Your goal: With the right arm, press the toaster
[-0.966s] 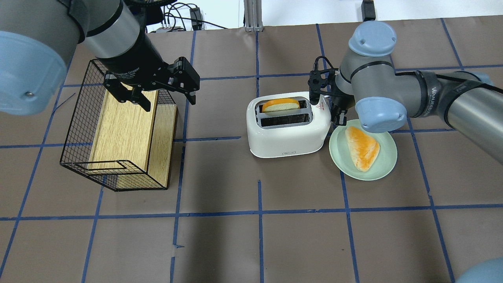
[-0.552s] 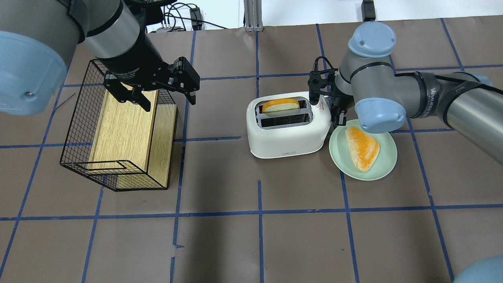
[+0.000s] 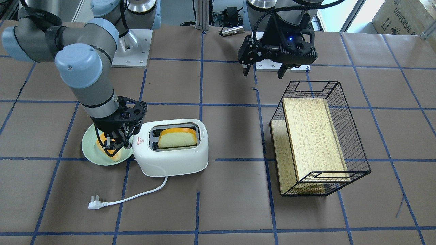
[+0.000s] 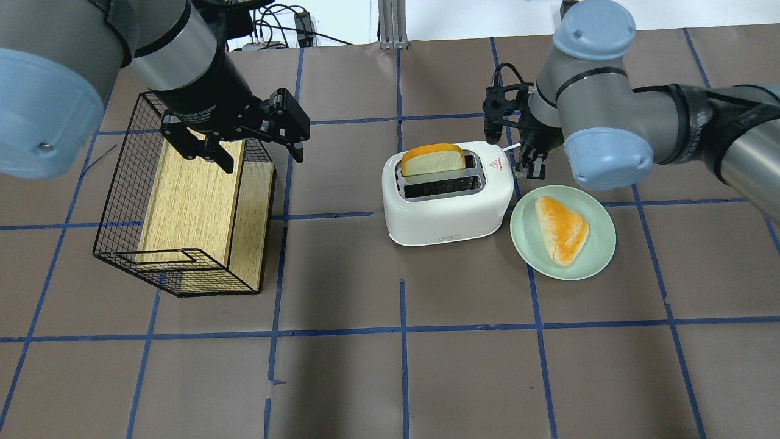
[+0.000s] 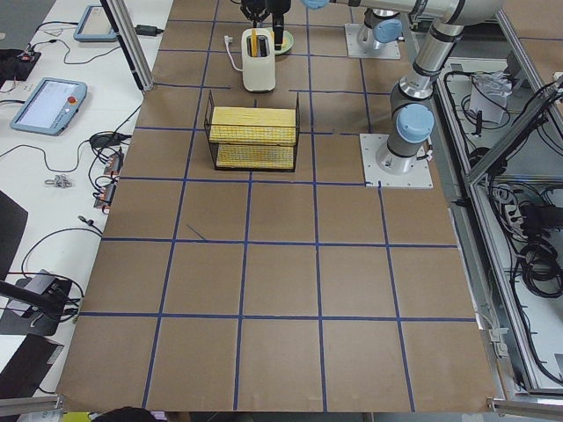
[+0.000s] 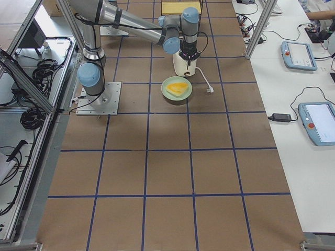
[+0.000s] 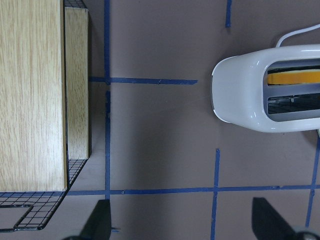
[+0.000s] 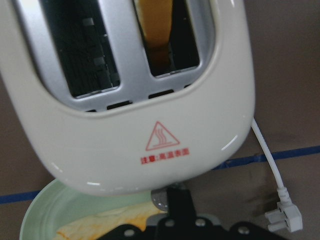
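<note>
The white toaster (image 4: 448,213) stands mid-table, also in the front-facing view (image 3: 173,160) and close up in the right wrist view (image 8: 150,150) with its red triangle mark. A toast slice (image 4: 432,160) stands raised out of its far slot; the near slot is empty. My right gripper (image 4: 529,164) hangs at the toaster's right end, over the plate's edge, fingers together and holding nothing; it also shows in the front-facing view (image 3: 114,145). My left gripper (image 4: 263,160) is open and empty above the wire basket.
A green plate (image 4: 603,244) with a bread piece (image 4: 562,228) lies right of the toaster. The toaster's cord and plug (image 3: 95,205) trail on the operators' side. A black wire basket (image 4: 116,201) holding a wooden box (image 4: 183,207) stands at the left.
My right gripper has lifted and drawn away from the toaster's end and the plate. The toast slice has come up higher out of the slot. The left arm has not moved.
</note>
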Robot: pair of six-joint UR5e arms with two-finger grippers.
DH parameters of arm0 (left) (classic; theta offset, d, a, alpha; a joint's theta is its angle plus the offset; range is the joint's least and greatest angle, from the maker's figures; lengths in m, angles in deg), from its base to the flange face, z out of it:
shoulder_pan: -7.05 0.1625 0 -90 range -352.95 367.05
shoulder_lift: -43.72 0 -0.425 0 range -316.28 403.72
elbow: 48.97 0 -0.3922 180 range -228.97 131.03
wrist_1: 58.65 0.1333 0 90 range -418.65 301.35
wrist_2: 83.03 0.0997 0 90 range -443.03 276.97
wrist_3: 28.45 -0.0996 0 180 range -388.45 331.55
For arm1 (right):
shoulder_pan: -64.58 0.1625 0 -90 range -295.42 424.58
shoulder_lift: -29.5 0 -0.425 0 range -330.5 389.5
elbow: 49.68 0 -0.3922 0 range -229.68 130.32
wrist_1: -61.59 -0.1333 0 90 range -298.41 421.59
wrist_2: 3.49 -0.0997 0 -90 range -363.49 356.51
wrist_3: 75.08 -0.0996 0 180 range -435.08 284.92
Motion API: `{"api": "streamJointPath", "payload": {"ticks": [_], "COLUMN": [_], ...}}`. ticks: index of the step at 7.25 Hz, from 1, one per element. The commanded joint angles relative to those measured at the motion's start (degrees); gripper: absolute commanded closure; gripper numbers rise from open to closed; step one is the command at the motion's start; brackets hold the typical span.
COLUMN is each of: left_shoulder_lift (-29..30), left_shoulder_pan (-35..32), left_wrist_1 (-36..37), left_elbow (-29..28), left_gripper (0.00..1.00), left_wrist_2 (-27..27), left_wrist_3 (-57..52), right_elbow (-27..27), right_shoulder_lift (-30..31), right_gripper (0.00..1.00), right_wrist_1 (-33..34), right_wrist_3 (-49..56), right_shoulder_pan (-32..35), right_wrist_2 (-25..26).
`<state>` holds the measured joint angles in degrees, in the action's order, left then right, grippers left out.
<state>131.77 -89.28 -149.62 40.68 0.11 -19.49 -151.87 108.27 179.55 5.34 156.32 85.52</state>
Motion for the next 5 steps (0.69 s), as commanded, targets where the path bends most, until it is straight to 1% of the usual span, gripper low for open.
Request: {"api": "streamJointPath", "payload": {"ticks": [1, 2, 3, 4, 5], "left_shoulder_lift": [0.0, 0.0, 0.0, 0.0, 0.0], "left_shoulder_pan": [0.0, 0.0, 0.0, 0.0, 0.0], "left_wrist_1": [0.0, 0.0, 0.0, 0.0, 0.0], "left_elbow": [0.0, 0.0, 0.0, 0.0, 0.0], "left_gripper": [0.00, 0.00, 0.00, 0.00, 0.00], "left_wrist_2": [0.0, 0.0, 0.0, 0.0, 0.0], "left_wrist_3": [0.0, 0.0, 0.0, 0.0, 0.0], "right_elbow": [7.2, 11.4, 13.8, 13.6, 14.2], "right_shoulder_lift": [3.4, 3.1, 3.8, 6.3, 8.0], "right_gripper": [0.95, 0.95, 0.93, 0.89, 0.88], "right_wrist_1": [-12.0, -16.9, -22.4, -23.6, -23.7], "right_wrist_3": [-1.7, -2.3, -8.3, -16.7, -27.7], "right_shoulder_pan": [0.0, 0.0, 0.0, 0.1, 0.0], "right_wrist_2": [0.1, 0.1, 0.1, -0.2, -0.6]}}
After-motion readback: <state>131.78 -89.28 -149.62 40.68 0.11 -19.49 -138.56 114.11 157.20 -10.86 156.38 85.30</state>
